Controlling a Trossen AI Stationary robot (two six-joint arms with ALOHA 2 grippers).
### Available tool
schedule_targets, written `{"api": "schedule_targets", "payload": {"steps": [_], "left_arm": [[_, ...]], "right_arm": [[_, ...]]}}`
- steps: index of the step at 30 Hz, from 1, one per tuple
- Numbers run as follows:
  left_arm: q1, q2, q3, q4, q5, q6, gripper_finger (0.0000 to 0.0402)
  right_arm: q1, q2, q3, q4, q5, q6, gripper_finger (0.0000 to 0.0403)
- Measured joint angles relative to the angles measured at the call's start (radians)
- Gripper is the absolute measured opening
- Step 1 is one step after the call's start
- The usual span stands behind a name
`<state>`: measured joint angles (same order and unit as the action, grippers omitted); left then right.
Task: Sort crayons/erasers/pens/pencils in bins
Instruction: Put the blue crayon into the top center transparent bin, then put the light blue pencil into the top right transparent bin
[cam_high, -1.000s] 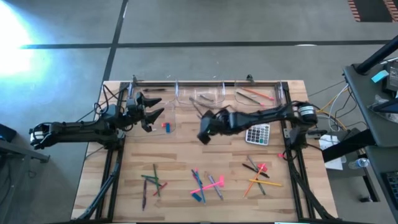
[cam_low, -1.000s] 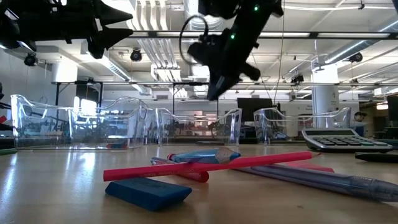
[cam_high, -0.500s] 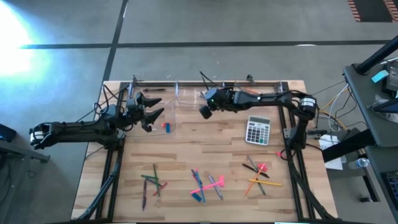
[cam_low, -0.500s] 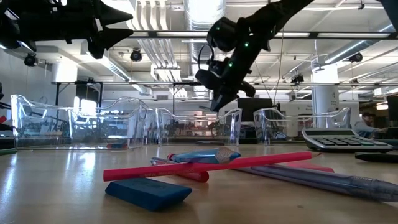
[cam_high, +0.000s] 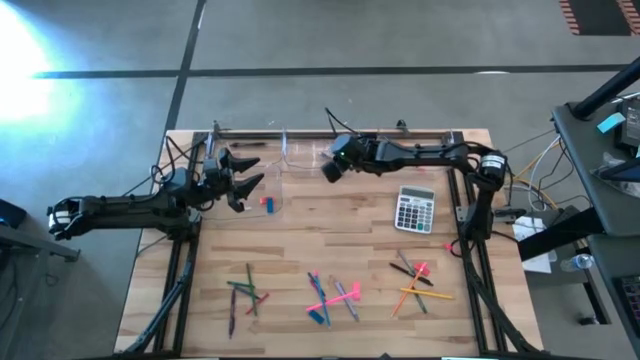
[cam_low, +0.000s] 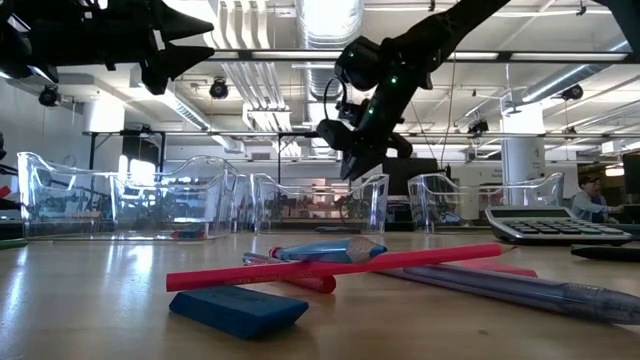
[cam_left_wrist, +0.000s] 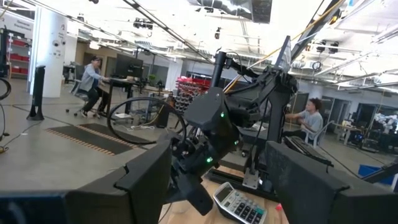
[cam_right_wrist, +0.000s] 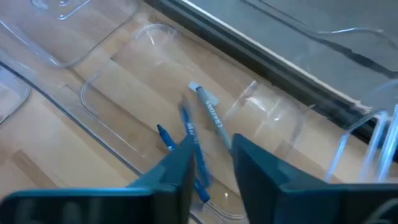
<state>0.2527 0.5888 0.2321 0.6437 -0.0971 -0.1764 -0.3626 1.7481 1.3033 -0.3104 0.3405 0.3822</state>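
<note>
right gripper (cam_high: 331, 170) over clear plastic bin (cam_right_wrist: 112, 93) in back row, fingers slightly parted, nothing held. blue pens or crayons (cam_right_wrist: 186, 140) lie in that bin, one blurred. left gripper (cam_high: 243, 172) hangs wide open near bin with small red piece (cam_high: 266, 203), idle. you still have most left: green/red sticks (cam_high: 243, 290), pink/blue pile (cam_high: 330, 297), orange/pink cluster (cam_high: 415, 280) loose on wooden table (cam_high: 300, 235). grey calculator (cam_high: 414, 212) stays.

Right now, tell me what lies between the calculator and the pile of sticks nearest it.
In the high view, only bare wood separates the calculator from the nearest pile of sticks, toward the table's front.
</note>
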Motion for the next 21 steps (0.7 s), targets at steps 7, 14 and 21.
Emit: {"api": "schedule_targets", "payload": {"steps": [7,14,21], "left_arm": [[0.000,0.000,0.000,-0.005,0.001,0.000,0.0244],[0.000,0.000,0.000,-0.004,0.006,0.010,0.0244],[0.000,0.000,0.000,-0.004,0.017,0.006,0.0244]], "right_arm": [[0.027,-0.042,0.062,-0.180,-0.003,-0.047,0.0184],[0.250,-0.156,0.048,-0.290,-0.005,-0.054,0.0185],[0.568,-0.188,0.045,-0.362,-0.008,-0.035,0.0156]]}}
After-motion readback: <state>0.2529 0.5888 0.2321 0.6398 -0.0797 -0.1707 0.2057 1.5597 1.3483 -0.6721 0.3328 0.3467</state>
